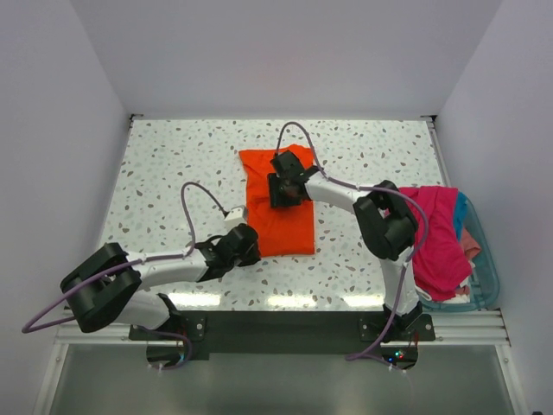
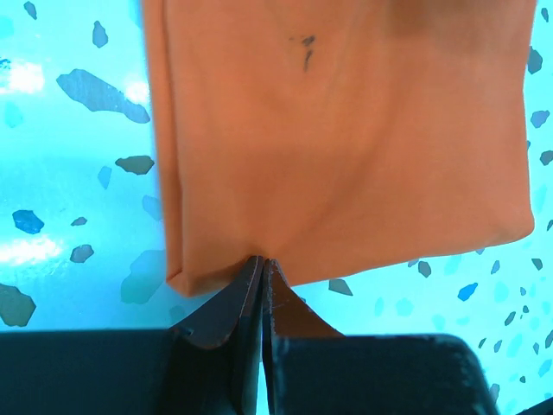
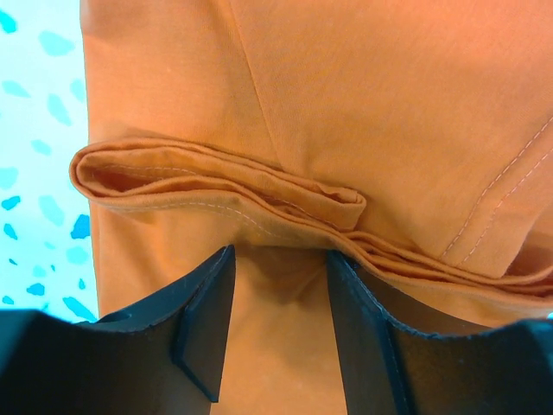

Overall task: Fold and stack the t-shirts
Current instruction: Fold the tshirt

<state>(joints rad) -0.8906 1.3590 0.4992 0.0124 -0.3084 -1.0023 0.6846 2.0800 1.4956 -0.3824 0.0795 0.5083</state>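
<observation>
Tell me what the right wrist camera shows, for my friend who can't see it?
A folded orange t-shirt fills the view, its layered edge running across the middle. The right gripper hangs open over it at the bottom, black fingers apart; speckled table shows at left.

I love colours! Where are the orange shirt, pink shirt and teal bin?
orange t-shirt (image 1: 281, 232): top view, its near half.
magenta t-shirt (image 1: 439, 242): top view, its middle.
teal bin (image 1: 494, 278): top view, right rim.
</observation>
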